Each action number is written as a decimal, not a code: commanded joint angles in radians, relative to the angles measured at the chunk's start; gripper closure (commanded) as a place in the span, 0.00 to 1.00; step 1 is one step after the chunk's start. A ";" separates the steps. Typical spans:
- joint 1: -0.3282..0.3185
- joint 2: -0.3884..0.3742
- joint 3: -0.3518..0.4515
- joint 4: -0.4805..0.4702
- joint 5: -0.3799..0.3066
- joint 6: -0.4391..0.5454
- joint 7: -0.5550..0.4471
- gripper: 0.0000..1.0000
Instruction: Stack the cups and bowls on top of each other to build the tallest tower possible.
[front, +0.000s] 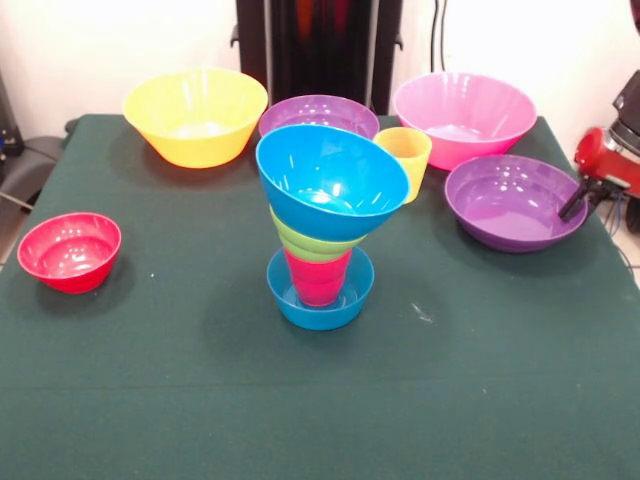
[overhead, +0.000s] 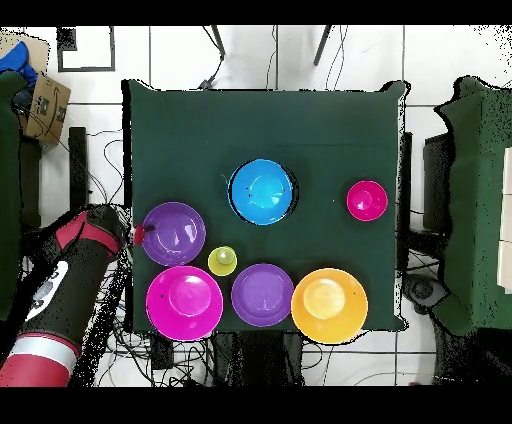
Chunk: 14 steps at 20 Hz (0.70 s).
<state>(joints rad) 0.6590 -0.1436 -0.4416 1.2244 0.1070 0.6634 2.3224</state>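
Note:
The tower (front: 322, 235) stands mid-table: a small blue bowl (front: 320, 303) as base, a red cup (front: 318, 280) in it, a lime green bowl (front: 305, 243) on the cup, and a medium blue bowl (front: 330, 180) on top, tilted toward the front. From overhead only the top blue bowl (overhead: 262, 190) shows. The yellow cup (front: 405, 150) (overhead: 222, 261) stands upright behind the tower. My gripper (front: 578, 200) (overhead: 137, 236) is low at the outer rim of a purple bowl (front: 512, 203) (overhead: 173, 233), at the table's side edge. Its jaws are closed.
A large yellow bowl (front: 195, 115) (overhead: 329, 304), a second purple bowl (front: 318, 113) (overhead: 262, 294) and a large pink bowl (front: 463, 115) (overhead: 184, 302) line the back edge of the green table (front: 200, 400). A small red bowl (front: 70, 250) (overhead: 367, 200) sits alone.

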 joint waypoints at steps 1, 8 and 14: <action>-0.023 0.003 0.142 0.034 0.081 -0.097 0.215 1.00; -0.102 -0.089 0.228 0.020 0.154 -0.034 0.125 1.00; -0.155 -0.167 0.241 0.001 0.167 0.038 0.074 1.00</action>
<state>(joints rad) 0.5506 -0.2408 -0.3709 1.2435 0.2196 0.6578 2.3224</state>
